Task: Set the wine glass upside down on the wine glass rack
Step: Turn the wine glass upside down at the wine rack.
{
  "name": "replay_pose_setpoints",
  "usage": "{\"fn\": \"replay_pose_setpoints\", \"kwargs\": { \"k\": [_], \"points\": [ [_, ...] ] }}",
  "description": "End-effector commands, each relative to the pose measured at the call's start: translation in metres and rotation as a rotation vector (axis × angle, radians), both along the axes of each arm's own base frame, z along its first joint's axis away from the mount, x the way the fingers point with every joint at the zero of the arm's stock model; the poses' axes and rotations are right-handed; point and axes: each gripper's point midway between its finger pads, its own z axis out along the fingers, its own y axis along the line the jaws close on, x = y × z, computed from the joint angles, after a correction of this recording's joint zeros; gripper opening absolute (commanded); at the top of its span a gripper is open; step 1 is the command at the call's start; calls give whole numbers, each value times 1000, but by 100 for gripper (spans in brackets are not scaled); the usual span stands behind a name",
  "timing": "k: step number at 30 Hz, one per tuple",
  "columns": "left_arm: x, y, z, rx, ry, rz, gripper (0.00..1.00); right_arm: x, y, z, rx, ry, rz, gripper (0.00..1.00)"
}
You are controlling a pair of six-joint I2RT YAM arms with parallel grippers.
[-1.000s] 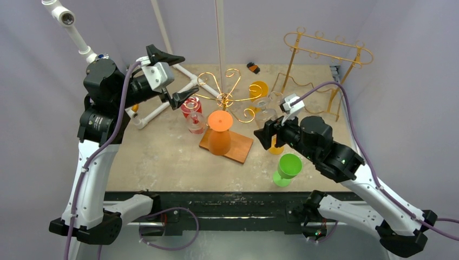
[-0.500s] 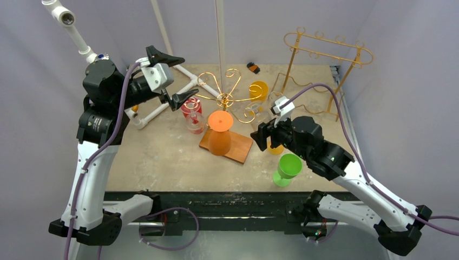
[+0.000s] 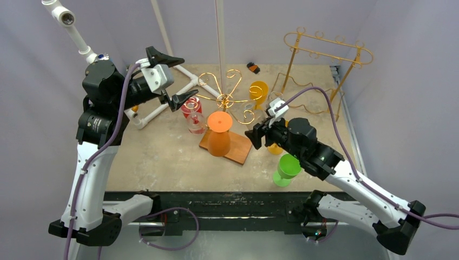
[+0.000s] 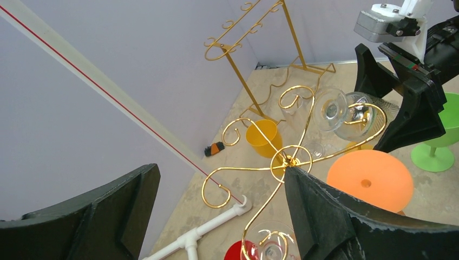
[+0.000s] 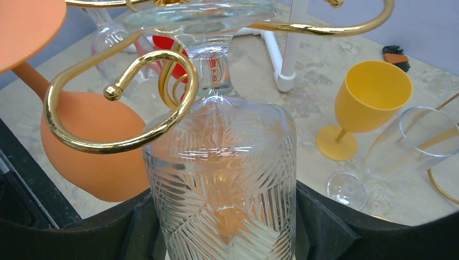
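Clear cut glass fills the right wrist view: the wine glass (image 5: 222,179) hangs upside down in the right gripper (image 5: 227,227). The black fingers (image 5: 319,230) are closed against either side of its bowl. Its stem is still outside one curl (image 5: 124,143) of the gold rack (image 3: 224,99), and its foot (image 5: 200,15) is above the wire.

The main risk, as I judge it, is letting go too early. If the stem is then only at the mouth of the curl and not deep in it, the foot could slide out through the gap and the glass would drop toward the orange cup (image 3: 219,135) below. Pushing further sideways could also press the stem on the thin wire and turn or tip the rack. That would disturb the other clear glass hanging under the left gripper (image 4: 221,170), which is wide open, holds nothing and stays well apart from the work.

I cannot tell whether the foot rests on the wire or floats just over it. The bowl's rim is cut off at the bottom of the wrist view, and the fingertips are hidden behind the bowl. From above, the glass is nearly lost against the gold curls and the gripper body.
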Motion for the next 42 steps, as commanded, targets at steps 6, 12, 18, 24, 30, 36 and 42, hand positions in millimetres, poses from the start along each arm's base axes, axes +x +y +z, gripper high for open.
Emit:
{"fn": "replay_pose_setpoints", "kwargs": {
  "k": [6,12,18,24,30,36,42],
  "points": [
    [-5,1,5,4,-29,-4,92,4,16,49,150,-185,61,10],
    [-3,1,3,9,-26,2,91,2,22,51,175,-219,93,9],
    [-2,2,3,12,-30,7,91,4,21,49,166,-245,91,5],
    [0,2,1,16,-30,11,91,-3,22,48,203,-261,116,4],
    [2,2,-1,19,-26,14,91,-4,25,45,219,-263,129,3],
    [4,2,-2,23,-23,18,91,-10,30,45,249,-277,164,2],
    [6,3,-3,27,-24,25,91,-16,31,42,267,-291,183,1]
  ]
}}
